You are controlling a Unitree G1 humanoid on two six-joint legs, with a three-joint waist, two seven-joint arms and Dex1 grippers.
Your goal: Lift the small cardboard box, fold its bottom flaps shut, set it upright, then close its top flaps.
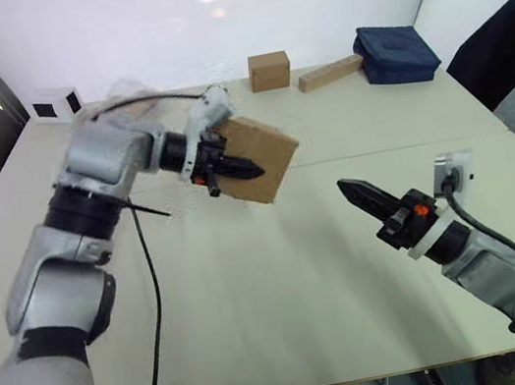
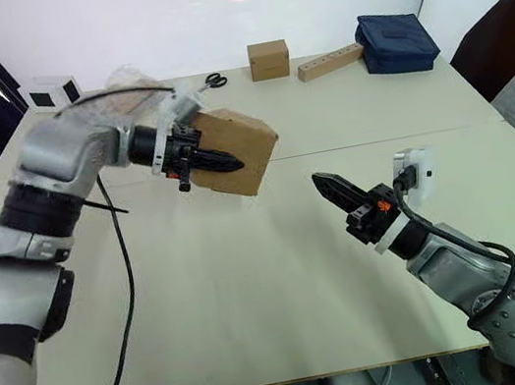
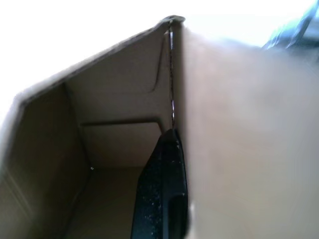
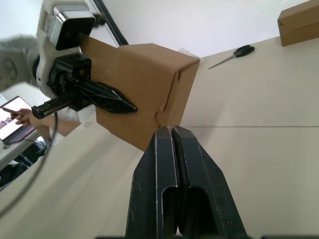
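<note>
the left tool [image 2: 223,164] pinches one wall of the small cardboard box [image 2: 241,145], holding it off the surface [image 2: 283,278] so the pressed-together right tool [image 2: 329,185] can reach its flaps.

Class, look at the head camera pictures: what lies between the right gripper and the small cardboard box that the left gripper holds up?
Nothing: bare table separates the right gripper from the small cardboard box clamped by the left gripper, shown in both eye views.

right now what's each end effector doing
Left end effector: shut on a wall of the small cardboard box, held off the table.
Right end effector: shut, empty.
</note>
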